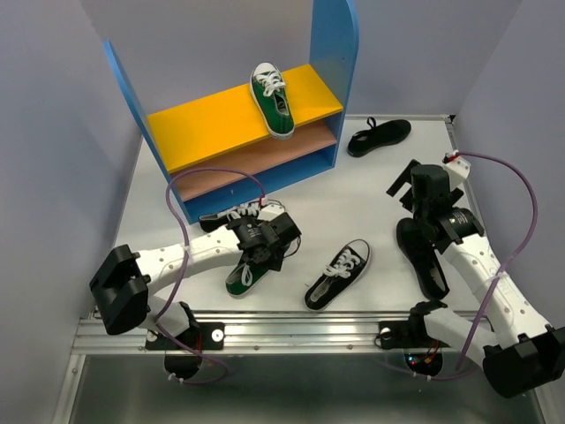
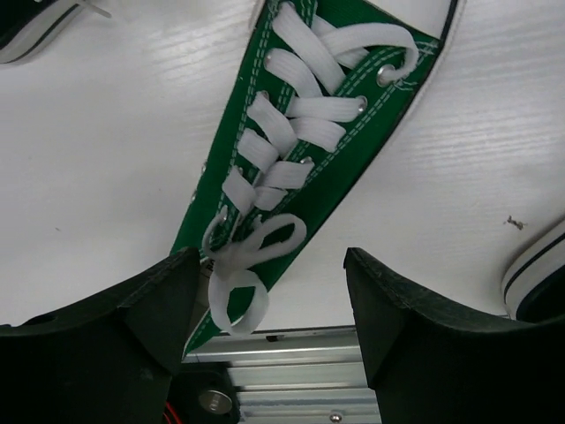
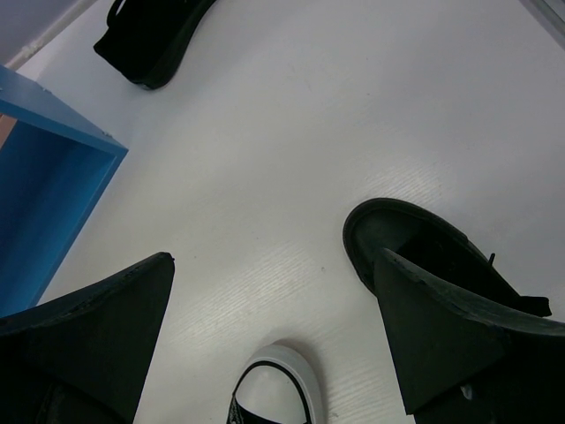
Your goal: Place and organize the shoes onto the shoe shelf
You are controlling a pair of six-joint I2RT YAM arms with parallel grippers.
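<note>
white table (image 1: 371, 199), left gripper (image 2: 269, 265) spread above green sneaker (image 2: 300, 168)

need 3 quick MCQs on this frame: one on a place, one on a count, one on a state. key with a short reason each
1. Where does the green sneaker on the shoe shelf lie?
A) on the upper yellow board
B) on the lower pinkish board
C) on top of a blue side panel

2. How many shoes are on the shoe shelf?
A) three
B) one
C) none

3. How does the right hand stand?
A) shut on an all-black shoe
B) shut on a sneaker lace
C) open, nothing between its fingers

Key:
1 A: it lies across the upper yellow board.
2 B: only that green sneaker is there; the rest lie on the table.
3 C: the right wrist view shows the fingers wide apart with nothing held between them.
</note>
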